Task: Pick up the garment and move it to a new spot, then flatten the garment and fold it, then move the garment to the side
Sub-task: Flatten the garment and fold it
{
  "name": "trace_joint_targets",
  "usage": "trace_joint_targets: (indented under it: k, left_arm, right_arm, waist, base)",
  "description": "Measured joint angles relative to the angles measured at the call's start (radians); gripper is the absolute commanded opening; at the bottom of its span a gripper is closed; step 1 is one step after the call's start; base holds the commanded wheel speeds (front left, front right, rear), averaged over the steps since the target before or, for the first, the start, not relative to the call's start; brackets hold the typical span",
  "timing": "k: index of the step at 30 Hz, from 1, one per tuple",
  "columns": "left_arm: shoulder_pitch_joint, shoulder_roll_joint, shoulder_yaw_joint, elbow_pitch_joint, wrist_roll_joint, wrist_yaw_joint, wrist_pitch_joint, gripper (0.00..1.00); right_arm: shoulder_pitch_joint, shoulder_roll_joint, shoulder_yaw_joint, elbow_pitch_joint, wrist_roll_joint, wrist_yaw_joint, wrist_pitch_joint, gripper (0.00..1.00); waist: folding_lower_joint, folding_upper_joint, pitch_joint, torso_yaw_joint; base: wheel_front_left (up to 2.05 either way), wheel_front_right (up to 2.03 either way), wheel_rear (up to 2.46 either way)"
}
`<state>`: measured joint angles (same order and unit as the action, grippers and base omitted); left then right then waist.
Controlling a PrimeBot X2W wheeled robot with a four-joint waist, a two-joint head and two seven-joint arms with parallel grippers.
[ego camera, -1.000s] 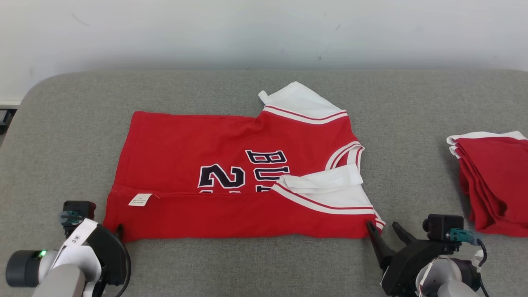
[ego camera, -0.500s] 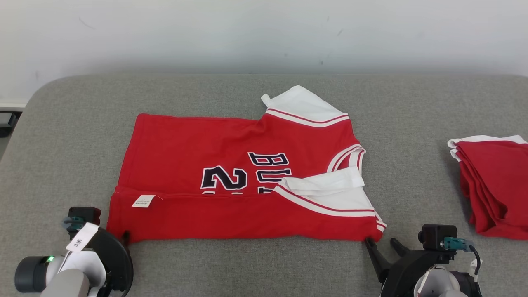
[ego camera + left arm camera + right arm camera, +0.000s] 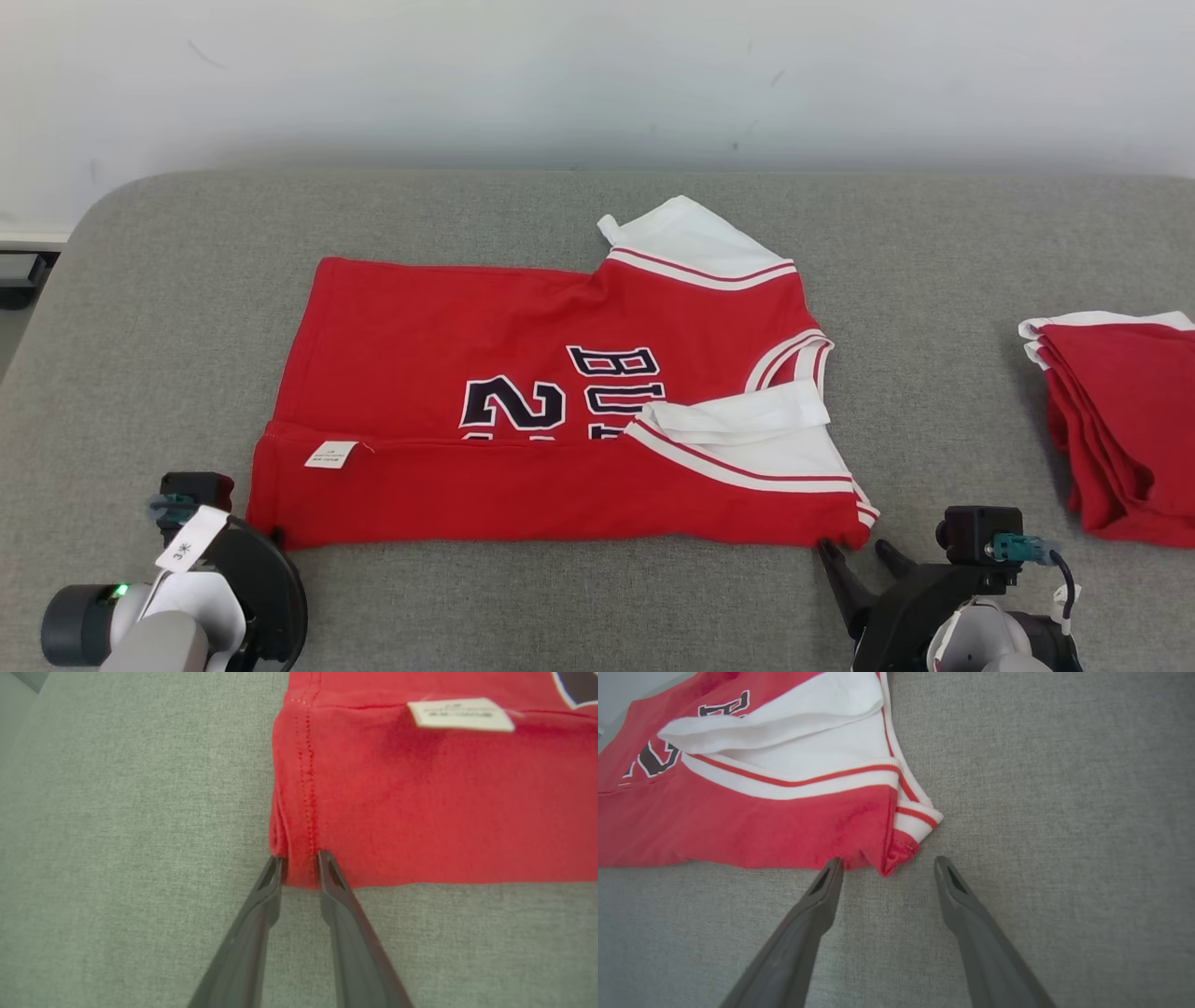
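The garment (image 3: 523,401) is a red jersey with white sleeves and dark lettering, lying flat on the grey table with its near strip folded up. My left gripper (image 3: 300,861) pinches the jersey's near left corner (image 3: 420,802), a fingertip on each side of the hem fold. In the head view the left gripper (image 3: 275,539) sits at that same corner. My right gripper (image 3: 888,862) stands open, with the jersey's near right corner (image 3: 738,816) just beyond and between its fingertips. In the head view the right gripper (image 3: 852,551) lies just short of that corner.
A stack of folded red garments (image 3: 1120,420) lies at the right edge of the padded grey table (image 3: 560,607). A white wall runs along the far side. The table's rounded left corner (image 3: 84,215) drops off to the floor.
The left fingers have closed from wide open onto the near left corner. The right gripper has drawn back a little toward the near edge, staying open. The head view has shifted slightly.
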<state>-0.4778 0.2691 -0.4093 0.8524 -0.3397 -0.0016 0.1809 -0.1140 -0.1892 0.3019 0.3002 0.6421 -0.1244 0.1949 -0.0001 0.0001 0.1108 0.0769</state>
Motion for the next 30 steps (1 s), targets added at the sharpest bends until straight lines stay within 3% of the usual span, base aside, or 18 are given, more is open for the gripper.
trace_joint_targets:
  k: [10,11,12,13,14,15,16,30]
  left_arm:
    - [-0.02,-0.004,-0.004,0.013,0.0,0.0,-0.003,0.41]
    - [-0.022,-0.004,-0.004,0.015,0.0,0.0,-0.006,0.38]
    - [-0.023,-0.005,-0.004,0.017,0.0,0.0,-0.006,0.35]
    - [-0.024,-0.006,-0.004,0.02,0.0,-0.003,-0.006,0.24]
    - [-0.024,-0.007,-0.003,0.023,0.0,-0.007,-0.006,0.16]
    - [-0.025,-0.008,-0.004,0.025,0.0,-0.007,-0.007,0.0]
    - [-0.026,-0.009,-0.004,0.026,0.0,-0.008,-0.007,0.0]
    - [-0.039,-0.013,-0.012,0.058,-0.003,-0.026,-0.033,0.0]
  right_arm:
    - [-0.021,0.023,-0.022,0.028,-0.048,0.0,0.002,1.0]
    - [-0.022,0.027,-0.025,0.03,-0.049,0.0,0.002,0.93]
    - [-0.024,0.03,-0.026,0.032,-0.051,0.0,0.002,0.68]
    - [-0.026,0.033,-0.027,0.035,-0.055,0.0,0.002,0.44]
    - [-0.029,0.035,-0.028,0.038,-0.055,0.0,0.002,0.38]
    - [-0.032,0.036,-0.028,0.041,-0.055,0.0,0.003,0.15]
    - [-0.035,0.037,-0.029,0.044,-0.058,0.0,0.003,0.0]
    - [-0.034,0.046,-0.054,0.053,-0.086,0.0,0.007,0.0]
  waist:
    - [0.0,0.0,0.008,0.003]
    - [0.0,0.0,0.01,0.003]
    - [0.0,0.0,0.011,0.003]
    - [0.0,0.0,0.012,0.002]
    - [0.0001,0.0,0.013,0.002]
    - [0.0001,0.0,0.015,0.002]
    - [0.0001,0.0,0.016,0.002]
    - [0.0001,0.0,0.004,0.008]
  base:
    - [0.0,0.0,0.0]
    - [0.0,0.0,0.0]
    - [0.0,0.0,0.0]
    - [0.0,0.0,0.0]
    - [0.0,0.0,0.0]
    - [0.0,0.0,0.0]
    - [0.0,0.0,0.0]
    - [0.0,0.0,0.0]
